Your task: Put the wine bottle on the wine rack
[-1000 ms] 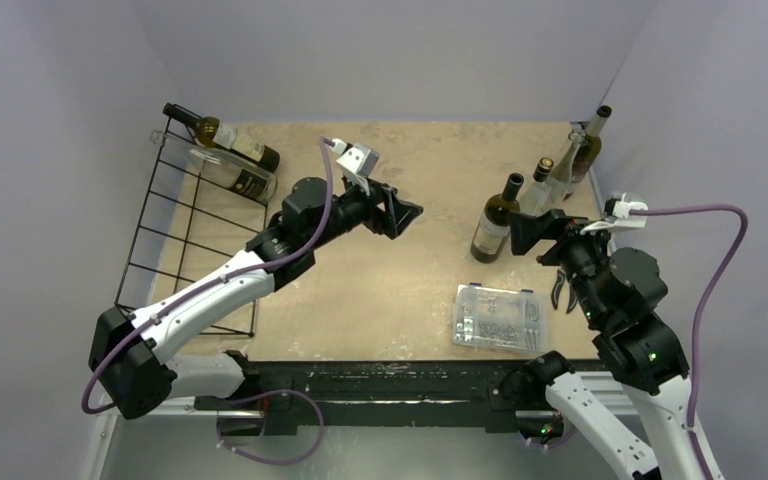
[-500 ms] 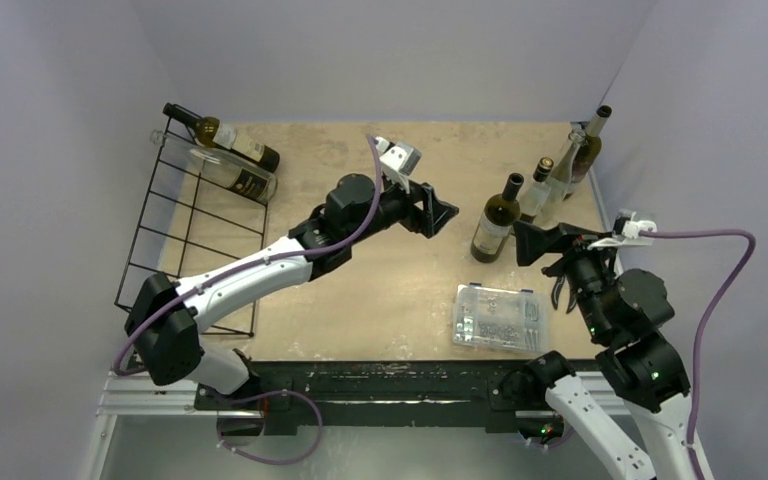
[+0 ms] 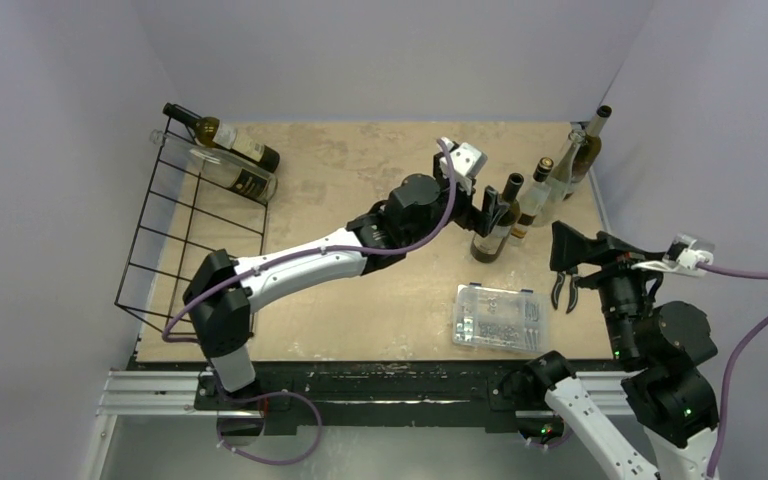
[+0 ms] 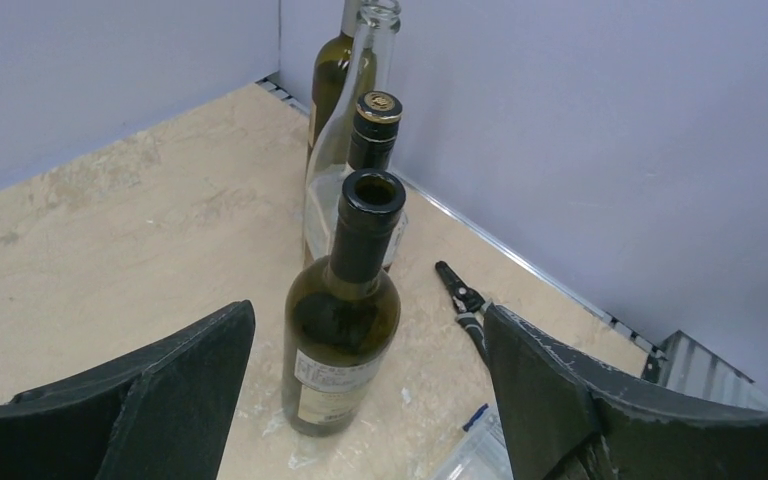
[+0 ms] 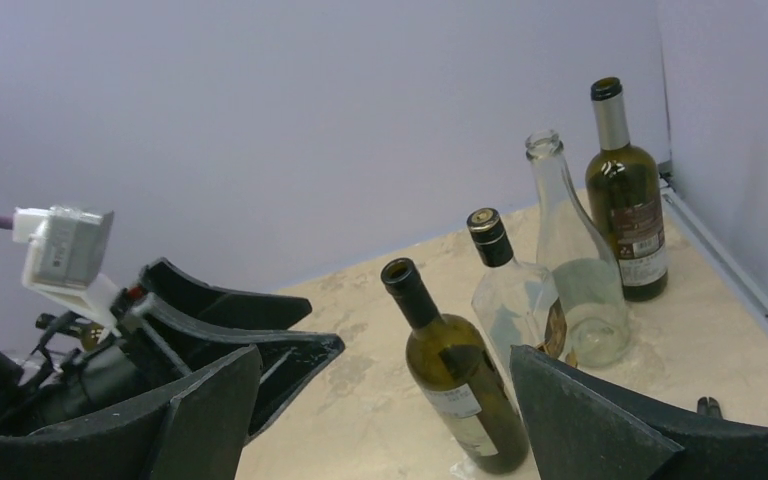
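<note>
- Away from rack at frame left, where two bottles already lie, left arm has swung right across the table since a second ago.
- Left gripper, right of centre, stands open, its fingers either side of bottle, touching neither flank.
- Best to advance until the body sits deep between them, then close squarely; clear bottle just behind could topple.
- Right gripper, lower right, gapes wide, holding nothing.

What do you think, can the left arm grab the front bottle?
Probably yes. The left tool is open and faces the front bottle with nothing between them; the other bottles stand behind it.
</note>
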### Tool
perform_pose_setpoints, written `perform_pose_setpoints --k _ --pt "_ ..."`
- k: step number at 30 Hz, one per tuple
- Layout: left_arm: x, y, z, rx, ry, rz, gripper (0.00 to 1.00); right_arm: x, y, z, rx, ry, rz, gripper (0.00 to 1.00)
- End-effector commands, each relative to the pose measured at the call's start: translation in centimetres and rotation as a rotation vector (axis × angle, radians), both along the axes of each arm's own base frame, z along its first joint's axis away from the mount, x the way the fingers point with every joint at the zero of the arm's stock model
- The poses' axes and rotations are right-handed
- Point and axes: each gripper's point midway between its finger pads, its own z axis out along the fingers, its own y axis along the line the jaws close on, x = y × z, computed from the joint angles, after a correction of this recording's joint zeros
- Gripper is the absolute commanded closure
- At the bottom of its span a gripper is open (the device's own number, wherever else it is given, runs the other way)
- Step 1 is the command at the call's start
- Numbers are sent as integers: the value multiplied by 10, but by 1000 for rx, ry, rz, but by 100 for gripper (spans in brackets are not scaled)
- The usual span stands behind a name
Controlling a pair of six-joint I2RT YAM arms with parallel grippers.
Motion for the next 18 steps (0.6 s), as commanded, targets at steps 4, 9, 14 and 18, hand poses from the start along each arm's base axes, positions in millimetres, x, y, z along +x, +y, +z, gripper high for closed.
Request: perform_pose_setpoints --k 4,9,14,18 --pt "26 -26 17 -33 -129 73 11 5 -18 0 -66 10 -105 1" --pt "38 -39 12 -24 -195 122 9 12 -10 -12 -92 19 -74 1" --pt "49 -49 3 -12 -179 152 9 13 -14 -21 -117 8 -97 1" --pt "55 -56 -3 -16 -171 161 11 11 -15 -23 -116 -1 -93 1"
